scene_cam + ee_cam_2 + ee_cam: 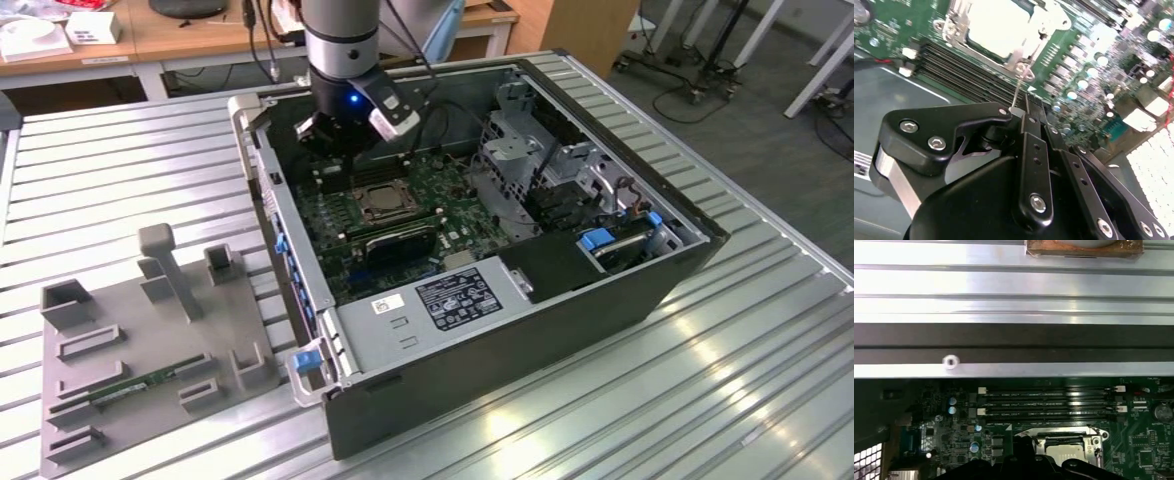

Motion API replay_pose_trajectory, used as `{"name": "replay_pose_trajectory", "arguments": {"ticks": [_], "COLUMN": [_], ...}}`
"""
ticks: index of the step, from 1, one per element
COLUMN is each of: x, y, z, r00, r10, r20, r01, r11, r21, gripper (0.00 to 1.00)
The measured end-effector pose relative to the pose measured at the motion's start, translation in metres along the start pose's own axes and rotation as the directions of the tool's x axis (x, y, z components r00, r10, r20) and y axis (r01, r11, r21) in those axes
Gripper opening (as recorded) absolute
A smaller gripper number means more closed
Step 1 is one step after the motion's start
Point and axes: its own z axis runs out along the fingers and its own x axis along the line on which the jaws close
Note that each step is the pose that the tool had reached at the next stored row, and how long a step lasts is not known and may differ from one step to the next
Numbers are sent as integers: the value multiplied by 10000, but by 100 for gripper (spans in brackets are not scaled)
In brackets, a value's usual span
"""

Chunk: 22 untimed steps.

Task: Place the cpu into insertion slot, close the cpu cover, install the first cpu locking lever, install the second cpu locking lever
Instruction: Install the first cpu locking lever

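Grips the thin wire locking lever (1018, 92) with the gripper (1016, 113) closed narrow on its free end, inside the open computer case (561, 320). Shows the cpu (994, 25) lying flat in the insertion slot (1040, 443) on the green motherboard (884, 25), cpu cover (1052, 21) down around it. Likely a light, stiff, springy, slick wire; best pinched near the tip, clear of the fragile chip.

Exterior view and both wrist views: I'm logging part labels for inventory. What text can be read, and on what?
No text is readable.
Black label on the grey metal box: print too small.
White sticker beside it: too small.
White markings on the motherboard, first wrist view: blurred.
White box on the far desk: print too small.
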Motion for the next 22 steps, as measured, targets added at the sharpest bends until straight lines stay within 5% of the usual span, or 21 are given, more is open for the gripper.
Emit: {"name": "replay_pose_trajectory", "arguments": {"ticks": [5,16,19,22], "x": [-165,-281,-309,-323], "y": [3,15,16,16], "z": [9,46,59,65], "r00": [10000,10000,10000,10000], "r10": [0,1,4,2], "r20": [0,-4,-7,-10], "r01": [0,-1,-4,-3], "r11": [10000,10000,10000,9998], "r21": [-6,-18,-81,-217], "gripper": [11,11,11,11]}}
